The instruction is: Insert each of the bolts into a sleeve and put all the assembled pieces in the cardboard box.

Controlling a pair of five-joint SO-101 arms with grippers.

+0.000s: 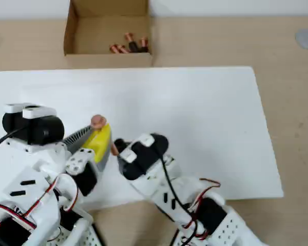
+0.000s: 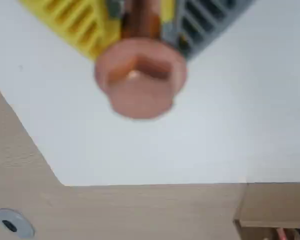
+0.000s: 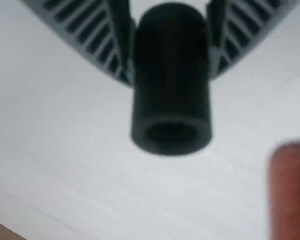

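My left gripper (image 1: pixel 98 129) is shut on a copper bolt (image 1: pixel 97 122), whose round head sticks out past the yellow and grey fingers (image 2: pixel 75 25). The bolt (image 2: pixel 140 77) hangs above the white mat. My right gripper (image 3: pixel 171 30) is shut on a black sleeve (image 3: pixel 171 95), open end facing away from the wrist. That gripper (image 1: pixel 119 148) sits just right of the left one, over the mat's near part. A copper-coloured piece (image 3: pixel 290 190) shows beside the sleeve. The cardboard box (image 1: pixel 72 31) stands at the far side and holds several assembled pieces (image 1: pixel 129 45).
The white mat (image 1: pixel 195 113) covers most of the wooden table (image 1: pixel 287 82). A grey disc (image 1: pixel 307 38) lies at the far right, and shows as a grey disc (image 2: pixel 10 222) in the left wrist view. The box corner (image 2: pixel 270 210) is beyond the mat's edge.
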